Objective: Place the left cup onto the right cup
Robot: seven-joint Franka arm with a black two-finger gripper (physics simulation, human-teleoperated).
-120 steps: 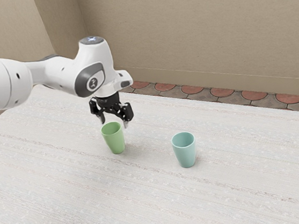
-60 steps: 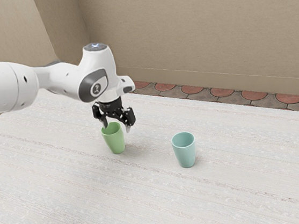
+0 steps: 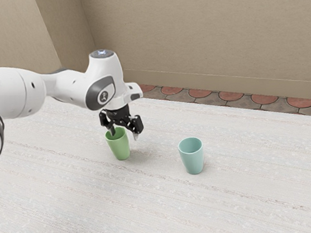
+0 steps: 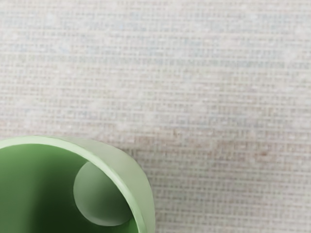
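While reaching for the 1st of 2 cups, works over a wide pale surface [image 3: 249, 196] with a tan wall [image 3: 207, 26] behind. Comes in from the exterior view's left as a white arm [image 3: 57, 91], hand pointing down. Finds the green cup [image 3: 118, 146] upright on the surface, directly under the hand; in the wrist view, shows the green cup's rim [image 4: 138, 179] and hollow close below. Leaves the teal cup [image 3: 191, 155] upright too, well apart toward the exterior view's right, untouched. Holds the jaws spread and empty, astride the green cup's wall: 1 finger dipping inside the mouth, the other finger [image 3: 136, 133] just outside the rim on the side facing the teal cup. Reads as the grasp step, with closing not yet done. Next calls for pinching that wall firmly, lifting straight up clear of the surface, carrying across, then lowering squarely onto the teal cup's mouth. Risks tipping either cup if off-centre.
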